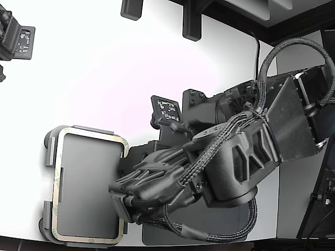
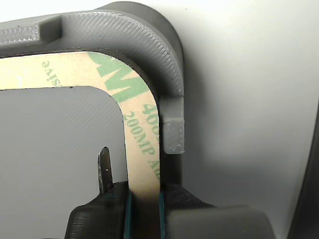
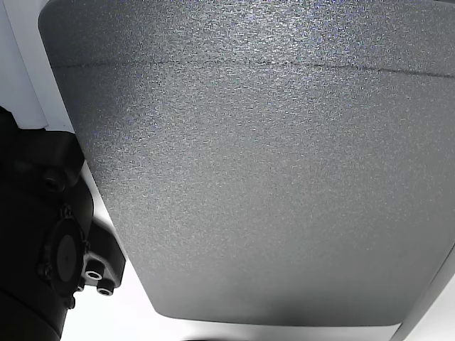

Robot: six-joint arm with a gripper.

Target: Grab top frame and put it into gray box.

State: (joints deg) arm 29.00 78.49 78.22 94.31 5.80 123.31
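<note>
Exterior view: top frame [image 1: 89,137] lies inside gray box [image 1: 51,146] on the white bench [image 1: 104,63] at the exterior view's lower left, arm over its right edge. Wrist view: gripper [image 2: 143,206] clamped on the frame's side strip, frame seated against the box wall. Other view: mostly a dark gray mat [image 3: 263,163], close up.

A big, smooth white table [image 1: 104,68] fills most of the exterior view, and bright light shines on it. Beyond the table's far edge sit dark black blocks [image 1: 191,21]. Near the table's close edge lies a flat dark gray mat [image 1: 220,230].
</note>
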